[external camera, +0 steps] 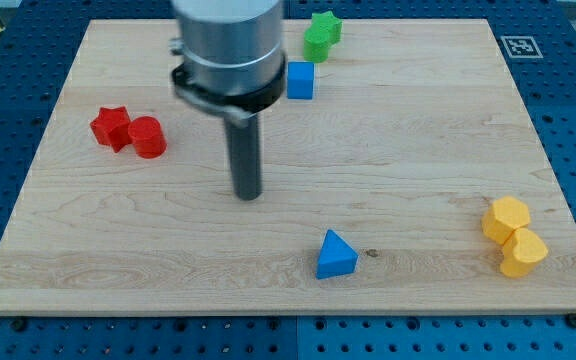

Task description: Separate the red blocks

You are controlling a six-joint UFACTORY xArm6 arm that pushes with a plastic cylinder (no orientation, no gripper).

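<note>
Camera view: red star (111,127) and red cylinder (148,137) touching at surface (418,140) left. Separation not started. Tip (247,195) well right of both; no fingers fitted.

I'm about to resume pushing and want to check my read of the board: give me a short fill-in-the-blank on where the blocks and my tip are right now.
1. The red star block and the red cylinder are ____ each other.
2. My tip lies to the view's ____ of the red pair.
3. The blue triangular block sits toward the view's ____ from my tip.
4. The two blocks at the view's right edge are ____ in colour.

Missing words: touching; right; bottom; yellow
</note>
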